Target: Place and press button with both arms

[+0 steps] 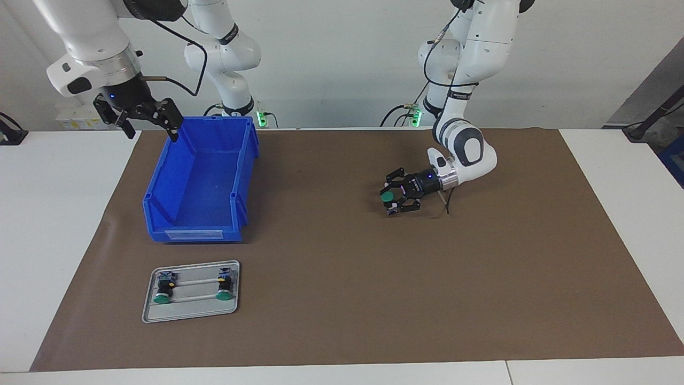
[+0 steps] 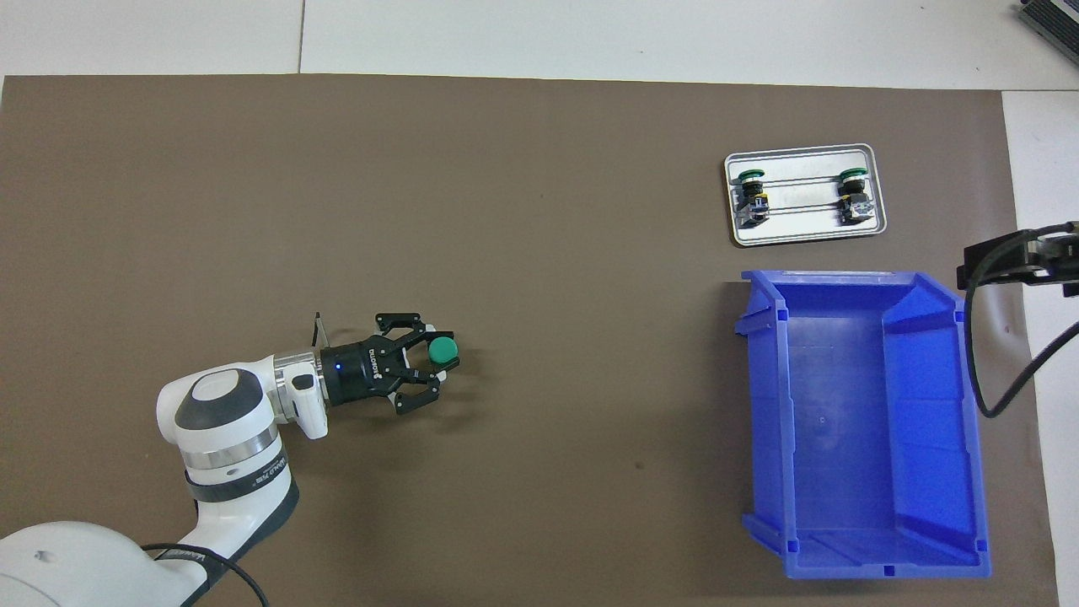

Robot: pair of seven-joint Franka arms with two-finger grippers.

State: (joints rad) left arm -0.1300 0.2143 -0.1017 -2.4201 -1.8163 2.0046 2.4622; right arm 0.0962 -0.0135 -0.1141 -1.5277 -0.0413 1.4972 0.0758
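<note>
The left pincer [image 1: 394, 200] lies low over the brown mat [image 1: 342, 299], its wrist turned level so the fingers point toward the right arm's end of the worktop [image 1: 64, 214], and it is closed partway on the button [image 1: 387, 197], whose green cap faces up. The button's long axis looks to run roughly upright between the fingers, though the black body is mostly hidden by them, so I would not swear it is square; nor can I tell whether its base already touches the mat or hangs just above it. The right pincer [image 1: 143, 118] hangs high, spread wide and holding nothing, over the rim of the blue bin [image 1: 197, 187] at the side farthest from the robots, well apart from the held button. For a press from above, that arm would have to come across over the open mat between bin and button, which shows nothing in the way. The bin's tall walls and the grey tray [image 1: 191, 315], with two more buttons [image 1: 163, 291] lying on their sides, sit toward the right arm's end, the tray farther from the robots than the bin. The crowding, I judge, is at the cap itself, where the left fingers flank it closely.
</note>
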